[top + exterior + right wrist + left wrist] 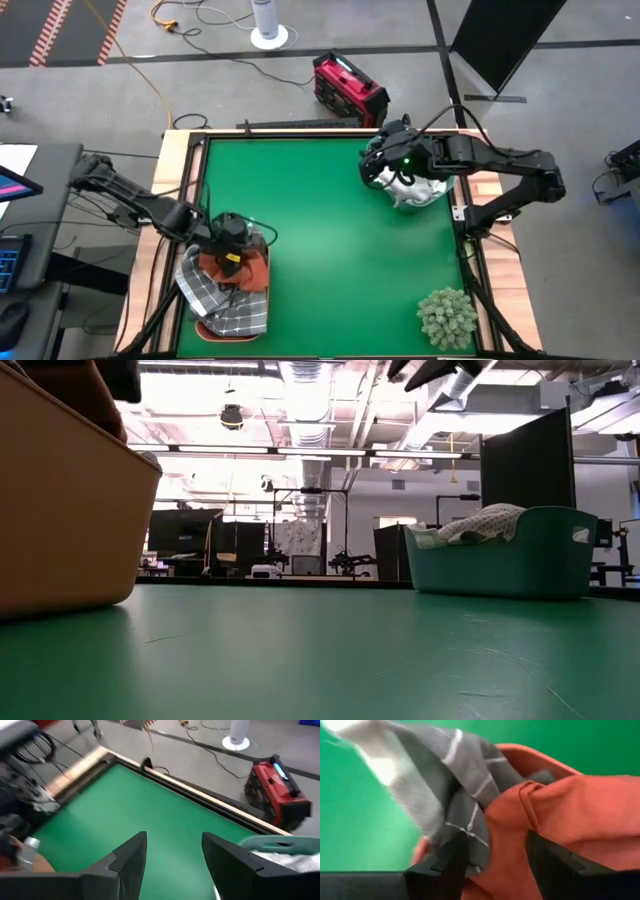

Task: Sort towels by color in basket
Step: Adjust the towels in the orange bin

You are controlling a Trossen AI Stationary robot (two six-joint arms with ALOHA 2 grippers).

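Two baskets: an orange basket (205,328) under the left hand (232,240), a teal basket (500,565) under the right hand (385,165). One plant ball (447,316).

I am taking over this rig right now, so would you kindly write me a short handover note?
Left gripper: over the orange basket at the table's near left, fingers astride a fold of the rust-orange cloth towel; whether it grips cannot be told.
Right gripper: open, empty, above the teal plastic basket at the far right.
Towels: the rust-orange one and a grey checked towel sit in the orange basket; pale towels lie in the teal basket.
Done: no towel lies loose on the green table.
Left: settle the rust-orange towel.
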